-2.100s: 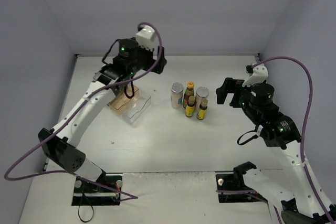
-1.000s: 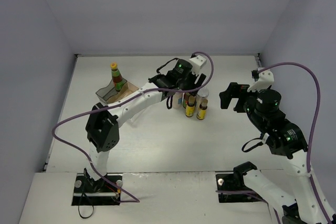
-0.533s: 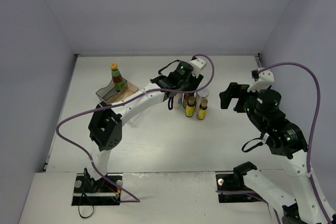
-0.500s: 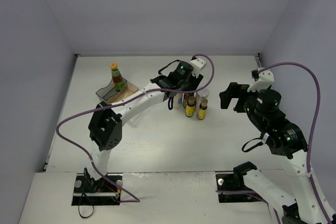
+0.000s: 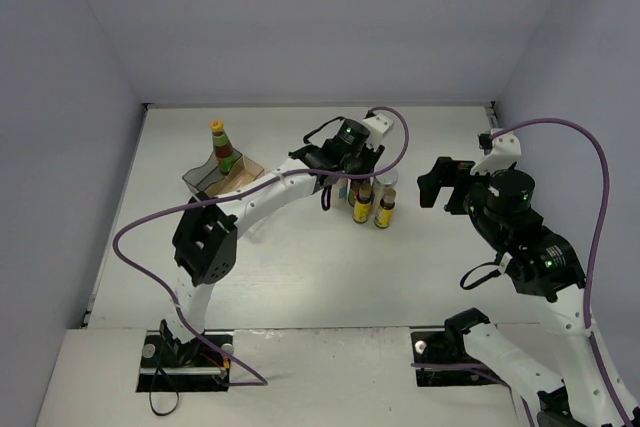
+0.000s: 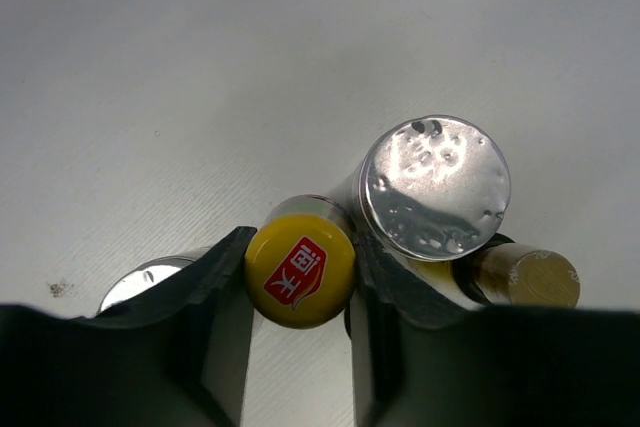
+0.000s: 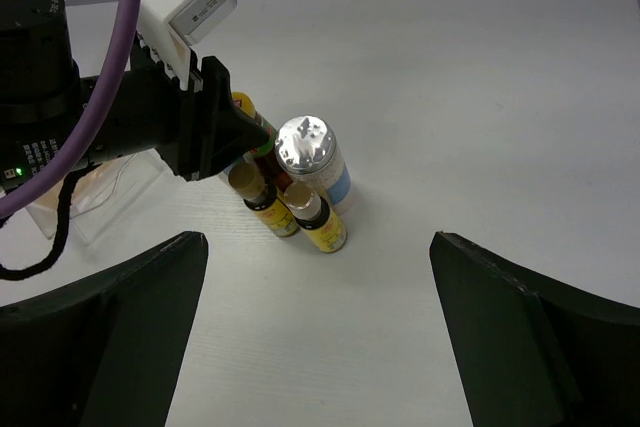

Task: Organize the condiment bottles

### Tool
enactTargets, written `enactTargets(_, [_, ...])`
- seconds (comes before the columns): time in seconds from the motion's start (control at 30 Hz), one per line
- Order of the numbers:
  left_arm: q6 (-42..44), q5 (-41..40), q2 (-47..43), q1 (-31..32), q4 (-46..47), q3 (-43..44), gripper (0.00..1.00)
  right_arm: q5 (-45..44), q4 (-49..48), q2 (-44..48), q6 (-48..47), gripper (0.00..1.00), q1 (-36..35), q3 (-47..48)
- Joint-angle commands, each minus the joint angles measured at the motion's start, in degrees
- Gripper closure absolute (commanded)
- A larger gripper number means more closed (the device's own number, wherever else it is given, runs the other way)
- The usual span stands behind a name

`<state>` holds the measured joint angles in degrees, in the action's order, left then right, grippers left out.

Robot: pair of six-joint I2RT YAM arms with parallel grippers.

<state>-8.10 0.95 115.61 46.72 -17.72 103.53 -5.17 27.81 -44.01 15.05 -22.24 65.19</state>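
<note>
My left gripper is shut on the yellow cap of a dark sauce bottle standing in the cluster of condiment bottles at mid-table. Beside it stands a silver-lidded jar. A second silver lid peeks out behind my left finger, and a short gold-capped bottle is at the right. From the right wrist I see the jar and two short yellow-labelled bottles. Another dark sauce bottle stands on the clear rack. My right gripper hangs open, right of the cluster.
The left arm stretches across the table from the rack side to the cluster. The grey walls close in the back and both sides. The right gripper's wide fingers frame bare white table in front of the bottles.
My left gripper's jaws have closed onto the yellow-capped bottle in the cluster. The left arm has shifted slightly; the right arm has stayed still.
</note>
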Motion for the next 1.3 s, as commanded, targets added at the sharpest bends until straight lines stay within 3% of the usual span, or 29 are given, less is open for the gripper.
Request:
enactTargets(0.0, [0.0, 0.0, -1.4, -0.7, 2.1, 3.8, 0.79, -1.3, -3.6, -0.6, -0.2, 0.0, -0.4, 0.9])
enactTargets(0.07, [0.4, -0.1, -1.1, -0.8, 2.2, 4.9, 0.93, -1.3, -3.6, -0.6, -0.3, 0.0, -0.4, 0.9])
enactTargets(0.13, [1.1, -0.2, -0.7, -0.8, 2.2, 6.2, 1.0, -1.3, -3.6, -0.5, -0.3, 0.0, -0.4, 0.9])
enactTargets(0.5, [6.1, -4.1, 2.2, -4.1, 6.4, 20.5, 1.0, -1.2, -3.2, 0.1, -0.4, 0.0, -0.4, 1.9])
enactTargets(0.8, [6.7, -6.0, -1.1, -10.5, 9.1, 23.0, 1.0, -0.1, -3.2, 0.1, -0.6, 0.0, -0.4, 2.4])
enactTargets(1.03, [4.6, -11.3, -11.2, -14.5, -0.7, 15.9, 1.0, 1.0, -4.2, -0.5, -1.1, 0.0, -0.4, 2.7])
enactTargets(1.27, [3.6, -15.0, -27.3, -21.0, -6.1, -1.0, 1.0, 2.4, -5.4, -1.9, -1.2, 0.0, -0.4, 2.1])
